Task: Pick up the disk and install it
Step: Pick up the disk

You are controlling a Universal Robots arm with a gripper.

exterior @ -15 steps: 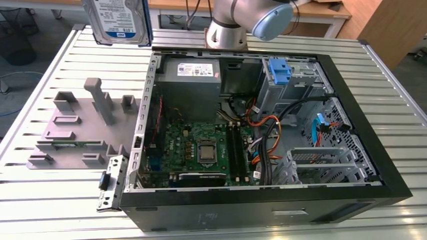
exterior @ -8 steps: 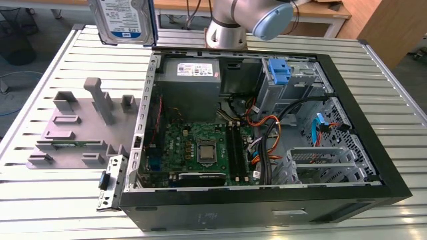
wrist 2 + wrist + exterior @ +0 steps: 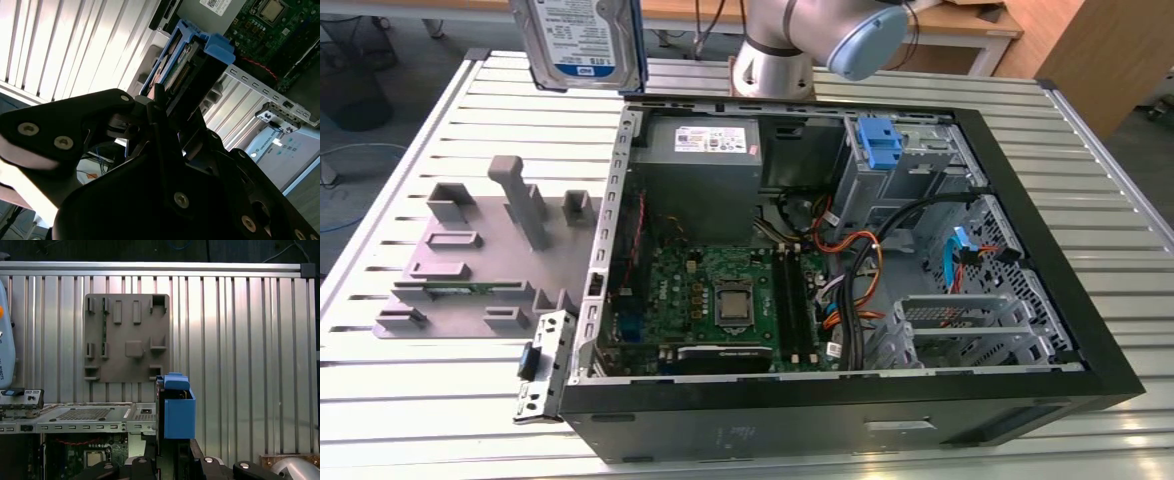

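I see the disk [image 3: 582,42] aloft, standing upright, silver body, white-and-blue label facing the exterior view, blue carrier rails round its edges.

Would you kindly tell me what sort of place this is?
Likely a robotics lab workbench: an open computer case lies on a slotted aluminium table beside a grey fixture plate, and the gripper holds the disk above the table.

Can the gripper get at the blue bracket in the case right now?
Probably yes: the case lies open side up, with nothing over the blue bracket, and the cables run clear of it. The gripper is shut on the disk, though, so it comes loaded.
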